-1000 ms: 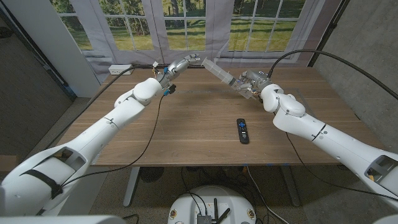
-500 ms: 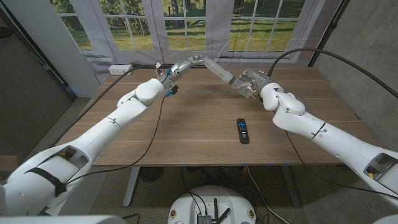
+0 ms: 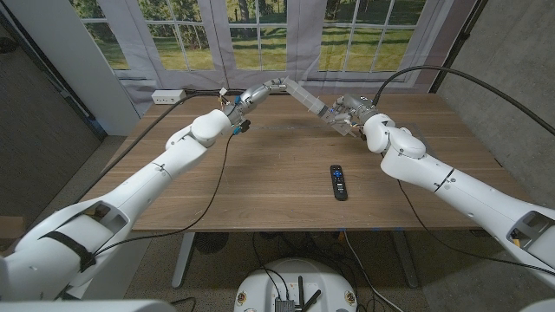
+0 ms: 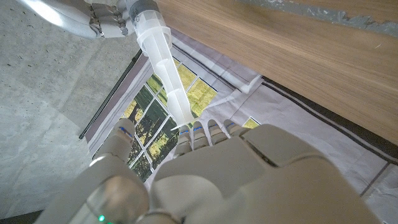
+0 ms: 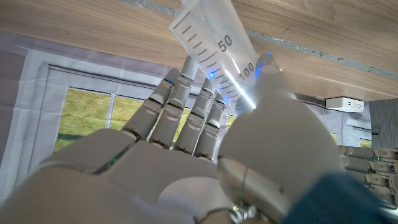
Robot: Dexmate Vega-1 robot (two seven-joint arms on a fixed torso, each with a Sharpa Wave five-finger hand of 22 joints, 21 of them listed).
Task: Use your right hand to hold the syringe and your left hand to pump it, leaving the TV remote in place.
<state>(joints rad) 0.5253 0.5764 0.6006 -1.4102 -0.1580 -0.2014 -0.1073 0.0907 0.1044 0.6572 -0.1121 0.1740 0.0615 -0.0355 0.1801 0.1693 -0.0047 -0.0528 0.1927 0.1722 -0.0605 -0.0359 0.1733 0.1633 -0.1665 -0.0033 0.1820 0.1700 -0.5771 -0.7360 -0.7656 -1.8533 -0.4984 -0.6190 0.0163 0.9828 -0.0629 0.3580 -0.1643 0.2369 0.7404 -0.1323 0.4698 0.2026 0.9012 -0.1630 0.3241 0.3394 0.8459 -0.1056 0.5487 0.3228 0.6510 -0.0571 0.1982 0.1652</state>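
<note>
Translucent plastic syringe (image 3: pixel 305 96), printed with a graduated scale, held aloft over the far part of the wooden worktop (image 3: pixel 277 182). Right hand (image 3: pixel 347 113) is clamped round the barrel, fingers wrapped on one side and thumb on the other, as the right wrist view shows. Left hand (image 3: pixel 260 90) meets the plunger end, which slopes up and away from the right hand; in the left wrist view its fingertips (image 4: pixel 208 127) appear to touch the plunger tip, but whether they grip it or merely press cannot be told. Remote (image 3: pixel 337 182) lies on the worktop, nearer the robot than the right hand and well apart from both hands. Step in hand, by judgement: the pumping stroke. Next move calls for the left hand pushing along the syringe's axis while the right holds steady.
</note>
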